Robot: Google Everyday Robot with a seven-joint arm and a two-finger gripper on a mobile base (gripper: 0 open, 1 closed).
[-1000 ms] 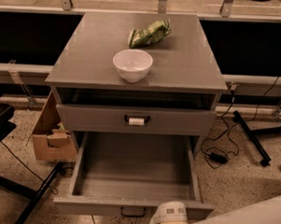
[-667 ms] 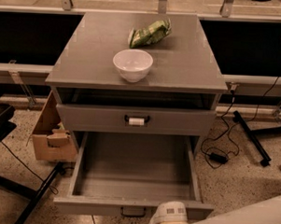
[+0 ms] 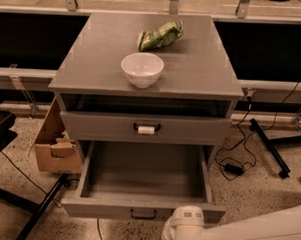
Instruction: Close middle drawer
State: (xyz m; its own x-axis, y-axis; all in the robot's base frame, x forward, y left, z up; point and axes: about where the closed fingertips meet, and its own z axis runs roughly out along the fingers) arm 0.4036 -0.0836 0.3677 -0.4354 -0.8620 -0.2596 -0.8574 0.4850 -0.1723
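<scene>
The middle drawer [image 3: 144, 174] is pulled far out of the grey cabinet [image 3: 203, 69]. Its deep grey box is empty. Its flat front faces me low in the view, with a plain black bracket handle [image 3: 143, 214] at centre. Above it, the drawer with a white tag on its handle [image 3: 146, 130] stands slightly out from the cabinet. My white arm [image 3: 235, 233] reaches in from the bottom right, and its rounded end [image 3: 185, 224] sits just right of the black handle, in front of the drawer front. My gripper is in view.
A white bowl [image 3: 142, 69] and a green snack bag [image 3: 160, 35] sit on the cabinet top. A cardboard box [image 3: 54, 143] stands on the floor at the left, by a black stand leg [image 3: 36, 212]. Black cables and an adapter [image 3: 233, 168] lie at the right.
</scene>
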